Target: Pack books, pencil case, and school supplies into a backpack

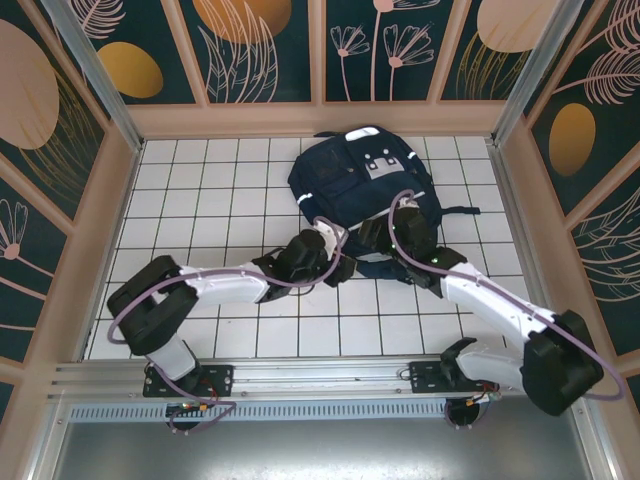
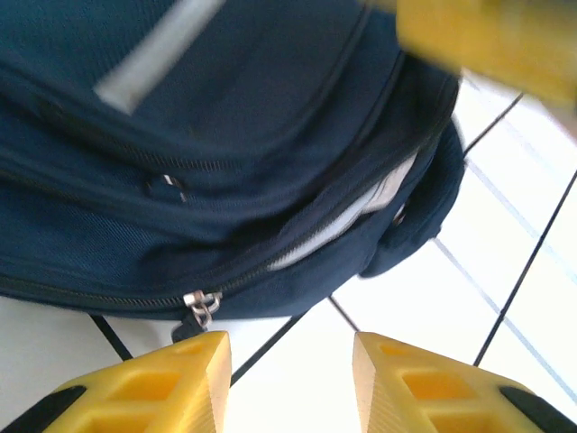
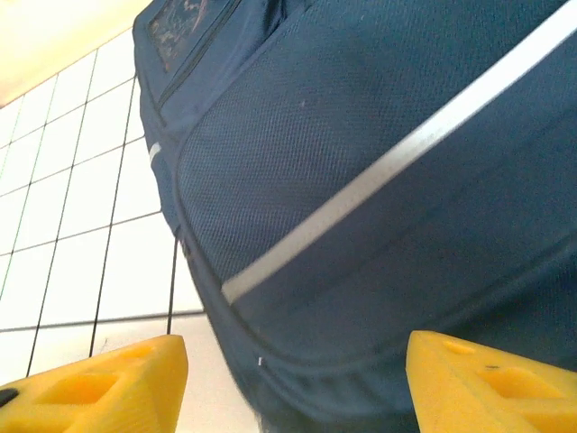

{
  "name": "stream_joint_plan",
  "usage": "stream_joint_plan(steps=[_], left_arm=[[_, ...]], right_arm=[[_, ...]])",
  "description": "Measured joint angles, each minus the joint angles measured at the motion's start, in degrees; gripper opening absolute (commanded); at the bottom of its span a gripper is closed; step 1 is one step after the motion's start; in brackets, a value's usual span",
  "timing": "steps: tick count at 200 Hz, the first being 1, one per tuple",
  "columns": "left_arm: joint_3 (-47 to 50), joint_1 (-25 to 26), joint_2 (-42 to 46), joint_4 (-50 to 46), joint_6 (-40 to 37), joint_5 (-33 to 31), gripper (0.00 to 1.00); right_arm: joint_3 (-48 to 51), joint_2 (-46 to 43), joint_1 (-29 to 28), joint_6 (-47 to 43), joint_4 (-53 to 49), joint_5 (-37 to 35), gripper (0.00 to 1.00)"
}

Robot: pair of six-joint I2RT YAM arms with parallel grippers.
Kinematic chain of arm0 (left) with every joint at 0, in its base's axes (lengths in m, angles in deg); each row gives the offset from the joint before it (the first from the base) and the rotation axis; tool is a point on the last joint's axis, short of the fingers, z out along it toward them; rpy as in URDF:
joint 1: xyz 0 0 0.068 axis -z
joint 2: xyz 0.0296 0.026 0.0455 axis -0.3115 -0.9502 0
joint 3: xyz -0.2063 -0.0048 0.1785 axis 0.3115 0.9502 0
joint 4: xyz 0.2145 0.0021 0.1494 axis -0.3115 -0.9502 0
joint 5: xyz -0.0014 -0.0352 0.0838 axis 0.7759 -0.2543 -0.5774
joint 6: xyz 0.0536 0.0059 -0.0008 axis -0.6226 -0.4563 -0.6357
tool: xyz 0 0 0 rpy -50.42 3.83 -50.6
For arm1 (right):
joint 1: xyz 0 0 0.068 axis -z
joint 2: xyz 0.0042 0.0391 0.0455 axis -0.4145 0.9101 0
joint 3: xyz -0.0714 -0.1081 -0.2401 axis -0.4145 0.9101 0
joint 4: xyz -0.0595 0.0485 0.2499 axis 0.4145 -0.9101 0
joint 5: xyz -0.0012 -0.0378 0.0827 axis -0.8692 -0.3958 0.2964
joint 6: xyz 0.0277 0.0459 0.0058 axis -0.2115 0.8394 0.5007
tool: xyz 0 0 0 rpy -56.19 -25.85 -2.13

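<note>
**Top external view: both grippers at the near end of the backpack**

Top external shows the navy backpack (image 1: 365, 180) lying flat on the white tiled table (image 1: 200, 200), toward the far middle. A grey-white patch (image 1: 380, 165) faces up and a dark strap (image 1: 462, 210) trails off to the right. Both arms reach inward and meet at the near edge of the bag. The left gripper (image 1: 340, 264) is at its near-left corner and the right gripper (image 1: 376, 238) is just beside it, over the near end.

From the left wrist, the left gripper (image 2: 290, 347) has its yellow fingers (image 2: 194, 370) spread with nothing between them. They hang over bare tile, just short of the bag's edge. A metal zip pull (image 2: 200, 305) hangs close in front of the left finger. The zip (image 2: 297, 248) running up from it gapes partly, and a pale grey strip (image 2: 361, 209) shows inside. A white stripe (image 2: 153, 54) crosses the fabric higher up. A blurred yellow shape (image 2: 487, 41) sits in the upper right corner, and I cannot tell what it is.

From the right wrist, the right gripper (image 3: 296, 347) is spread wide. The bag's rounded mesh side bulges close ahead of the gap, but whether it touches the fingers I cannot tell. A white stripe (image 3: 397, 158) slants across that side.
</note>
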Motion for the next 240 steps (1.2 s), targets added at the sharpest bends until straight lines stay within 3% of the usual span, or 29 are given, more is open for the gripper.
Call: stream_joint_plan(steps=[52, 93, 144, 192, 219, 240], left_arm=[[5.05, -7.58, 7.45, 0.13, 8.24, -6.01, 0.39], [6.14, -9.42, 7.87, -0.74, 12.24, -10.71, 0.39], [6.82, -9.42, 7.85, -0.9, 14.97, -12.13, 0.39], [7.08, -9.42, 7.26, -0.83, 16.24, -12.07, 0.4], [7.08, -9.42, 6.01, -0.85, 16.7, -11.78, 0.41], [7.08, -9.42, 5.27, -0.83, 17.38, -11.15, 0.42]], right_arm=[[4.79, -4.28, -14.58, 5.86, -3.48, -7.39, 0.58], [6.69, 5.27, -23.17, 10.34, -1.73, -14.16, 0.51], [4.87, 17.94, -24.3, 11.43, 2.67, -19.71, 0.46], [1.22, 23.54, -24.33, 10.88, 6.47, -22.67, 0.45], [-1.38, 27.02, -23.71, 10.88, 7.65, -23.23, 0.39], [-2.03, 29.05, -23.3, 10.78, 8.24, -23.56, 0.24]])
